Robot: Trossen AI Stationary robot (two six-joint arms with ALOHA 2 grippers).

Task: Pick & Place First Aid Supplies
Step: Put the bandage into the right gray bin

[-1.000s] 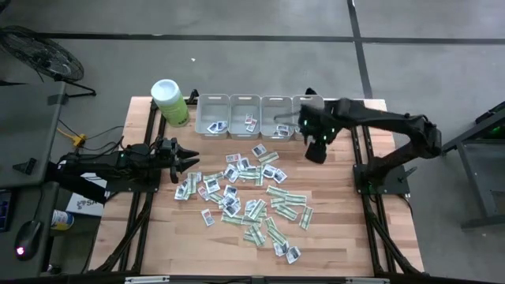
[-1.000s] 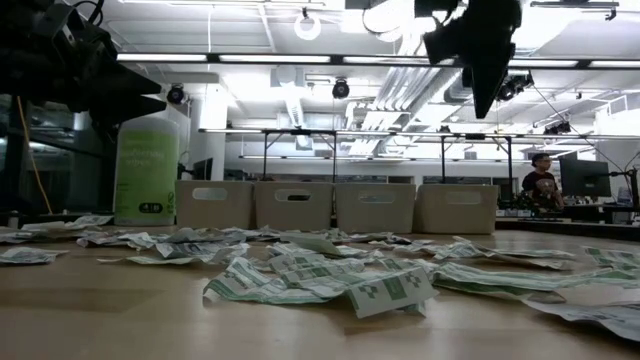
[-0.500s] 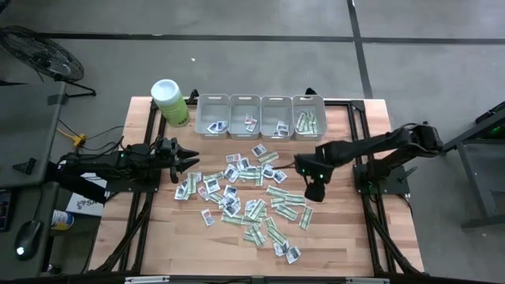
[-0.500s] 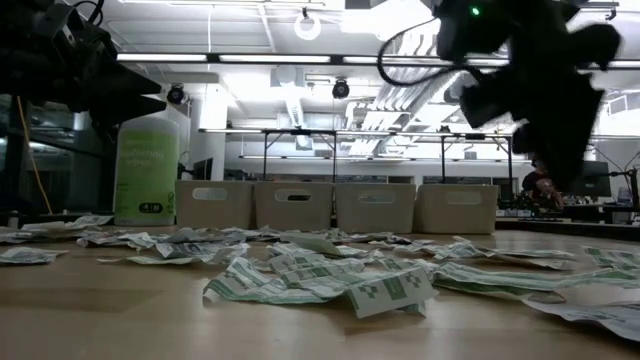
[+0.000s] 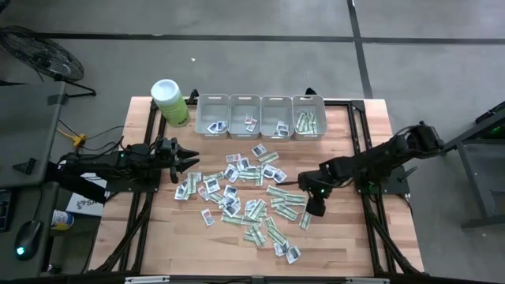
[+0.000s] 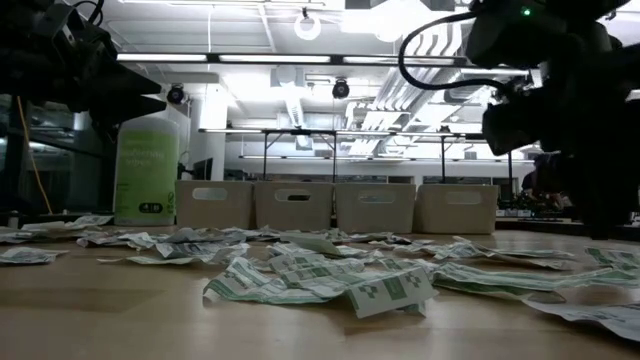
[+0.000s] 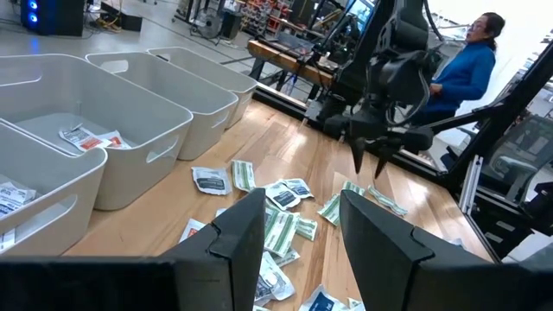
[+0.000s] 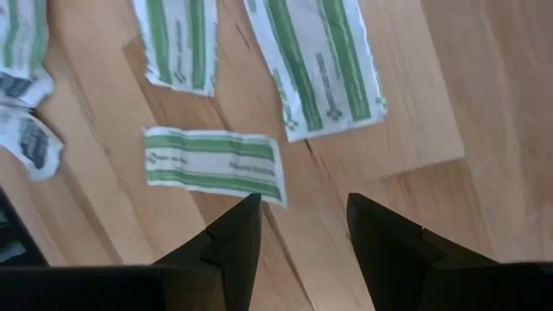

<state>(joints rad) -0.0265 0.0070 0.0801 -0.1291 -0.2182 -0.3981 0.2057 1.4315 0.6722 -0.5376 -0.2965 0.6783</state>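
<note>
- Position: my right fingers [image 8: 298,233], parted and empty, hang over the surface [image 8: 415,104]; a green-striped strip [image 8: 213,164] lies just ahead, long axis crosswise to them.
- Left fingers [image 5: 188,163], parted, wait farther off.

You've got the right gripper [image 8: 298,226] fingers [image 8: 233,238] spread apart over bare wooden counter [image 8: 415,95]. A green-and-white strip [image 8: 213,164] lies flat just past them, three more strips [image 8: 324,60] beyond (two white packets [image 8: 30,142] at the edge).
</note>
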